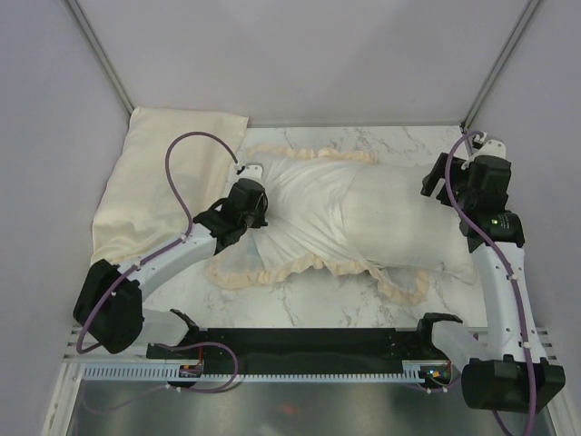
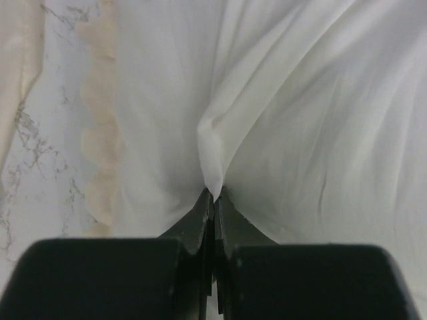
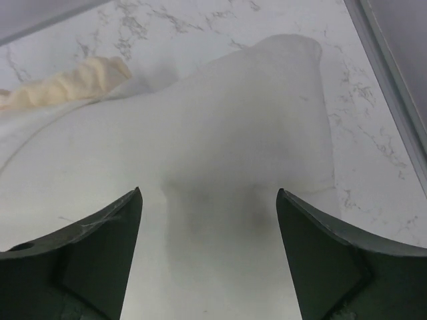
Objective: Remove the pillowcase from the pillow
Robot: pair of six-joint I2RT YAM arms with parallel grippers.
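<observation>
Left gripper [image 2: 213, 199] pinches fold of pillowcase [image 1: 300, 204], left of centre. Right gripper [image 3: 207, 200] wide, nothing held, just over bare right end of pillow [image 1: 413, 236]. Pillow long axis left-right, left half inside pillowcase. Right arm nearer pillow.

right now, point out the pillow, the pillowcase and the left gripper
pillow [image 1: 440, 238], top view, bare right end
pillowcase [image 1: 304, 195], top view, white middle panel
left gripper [image 2: 213, 195], left wrist view, between its shut fingertips
</observation>
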